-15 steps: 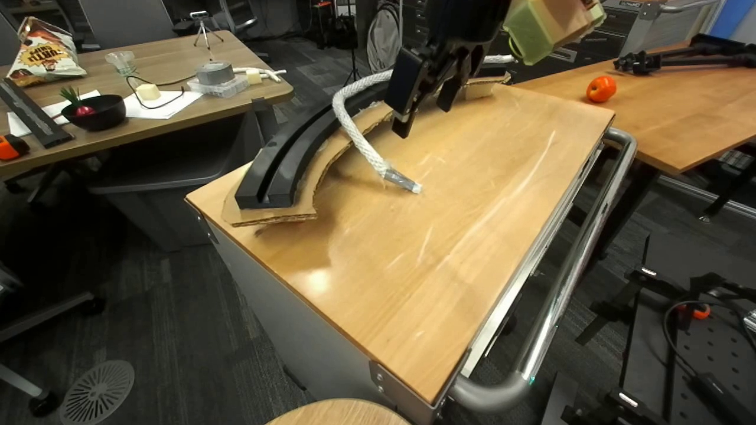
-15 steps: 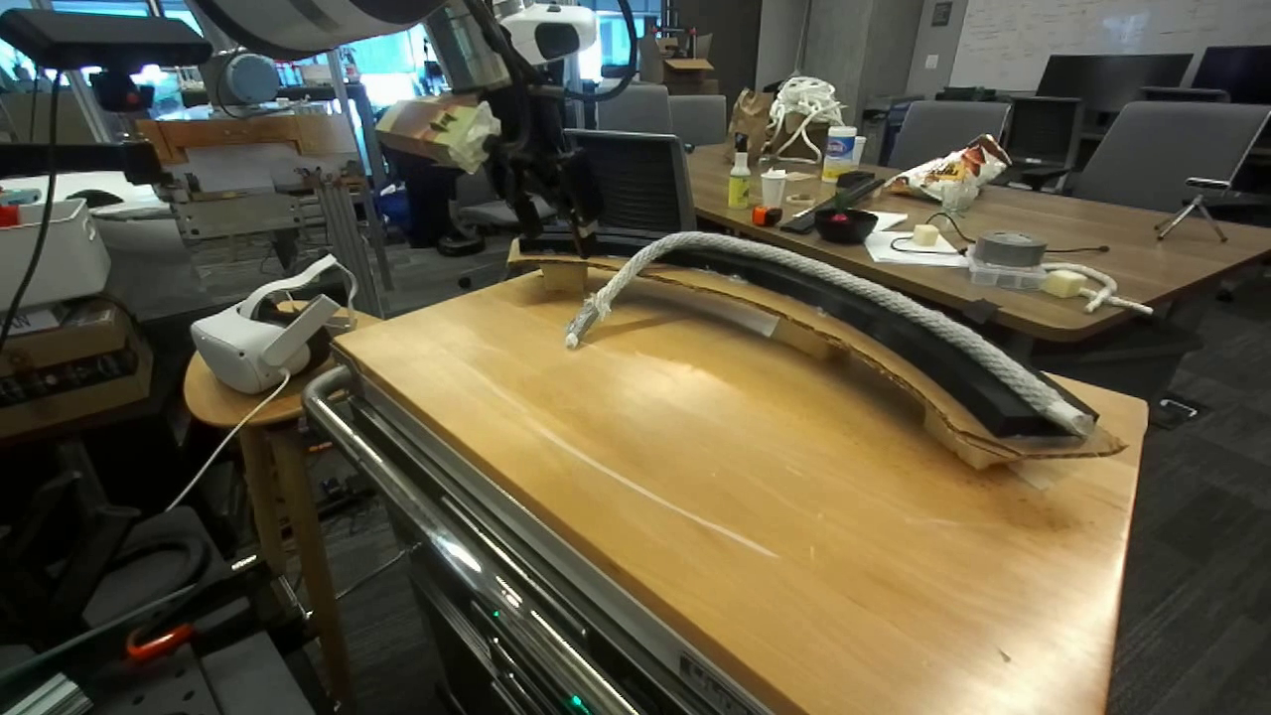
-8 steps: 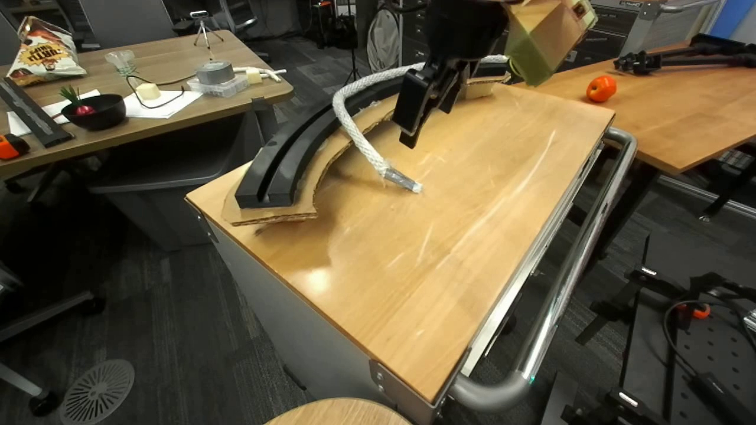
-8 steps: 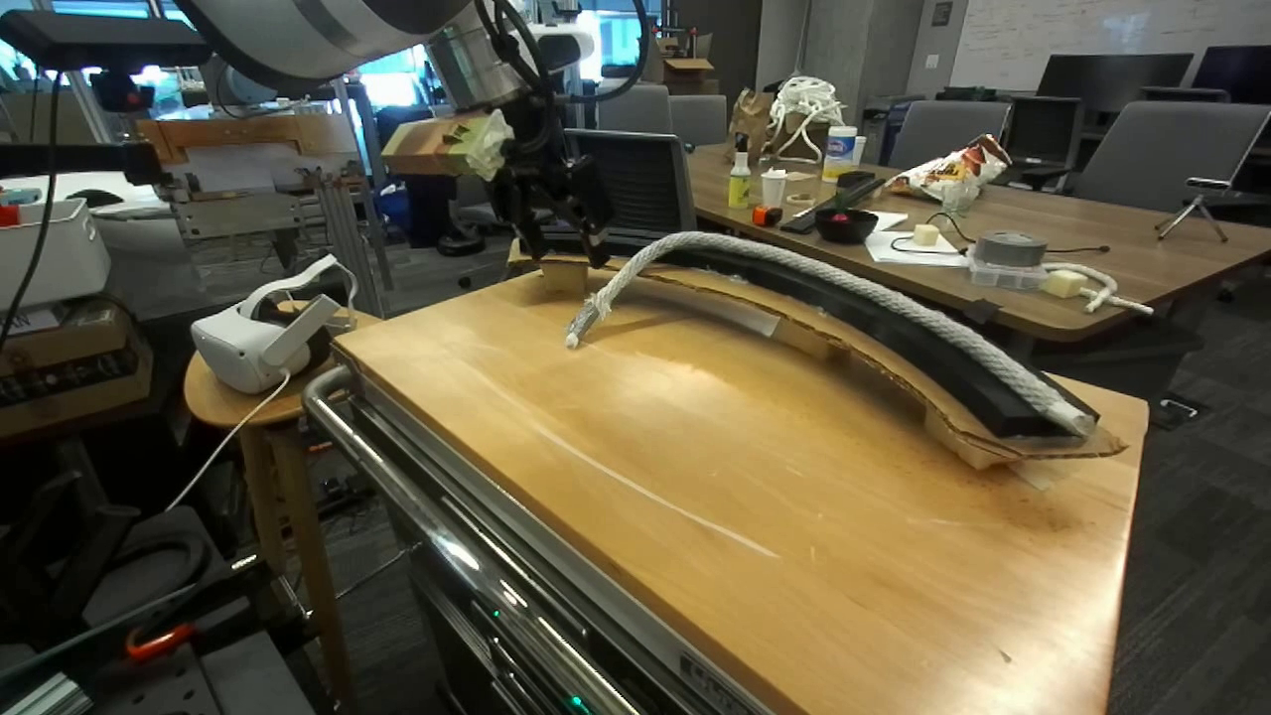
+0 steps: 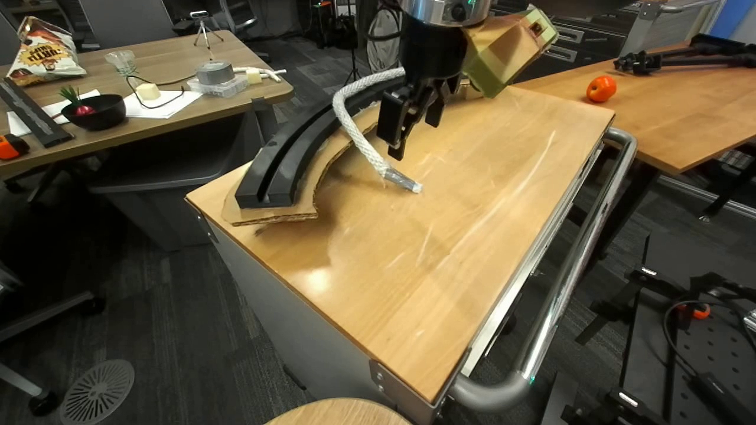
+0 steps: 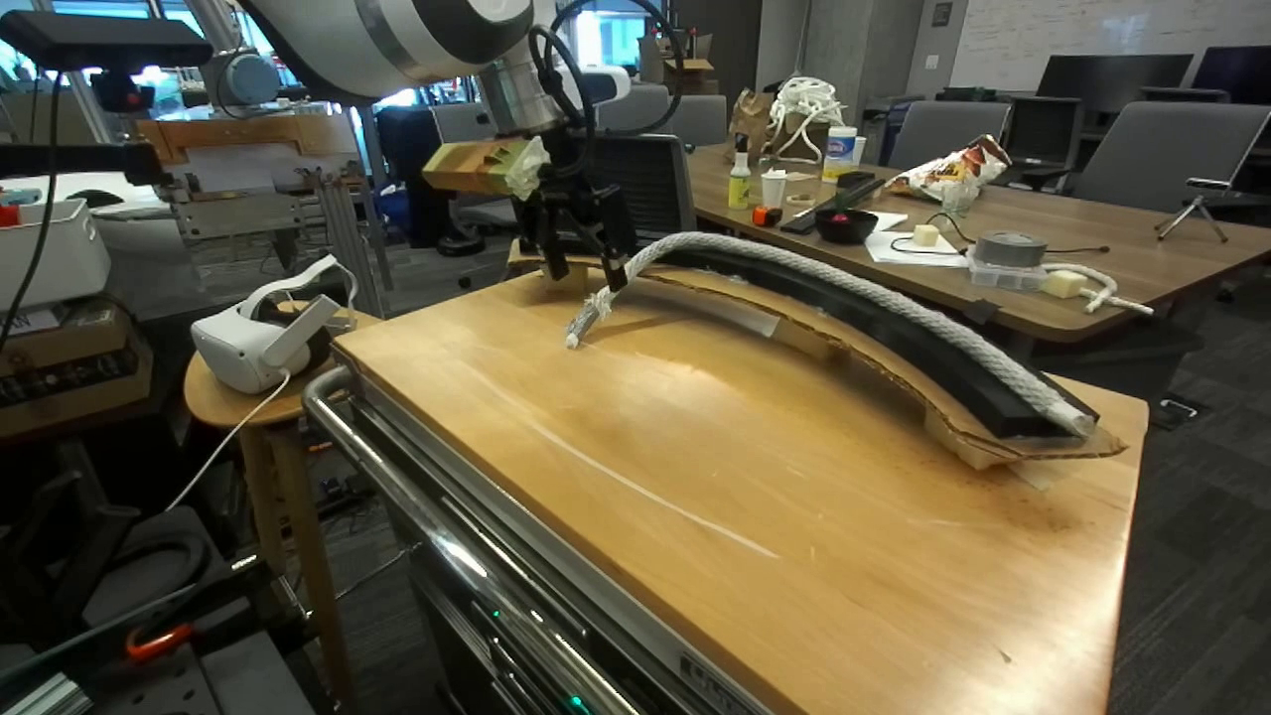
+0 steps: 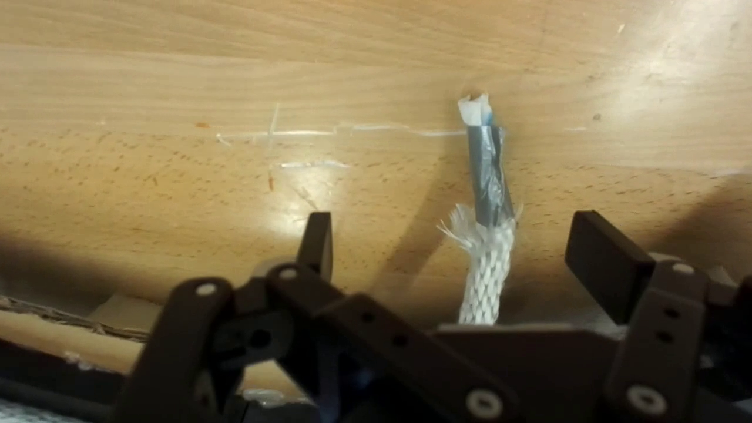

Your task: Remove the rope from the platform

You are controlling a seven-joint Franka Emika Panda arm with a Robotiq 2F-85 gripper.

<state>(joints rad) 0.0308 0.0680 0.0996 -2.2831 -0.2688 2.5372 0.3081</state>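
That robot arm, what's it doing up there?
The robot arm has its gripper open near the silvery end of the rope, not gripping it yet. Most of the rope lies along the black platform, while that end sticks out over the wooden tabletop. It'll probably try to grab the rope and take it off.

Below the black two-fingered gripper (image 7: 455, 232) lies the light-brown rectangular wooden tabletop (image 5: 440, 242). In the wrist view the thick white braided rope (image 7: 489, 267) shows between the jaws, nearer the finger (image 7: 608, 258) at picture right, its tip (image 7: 486, 161) beyond them. Behind the jaws stretches the long arc-shaped black platform (image 6: 864, 316), bearing the rope's far part.
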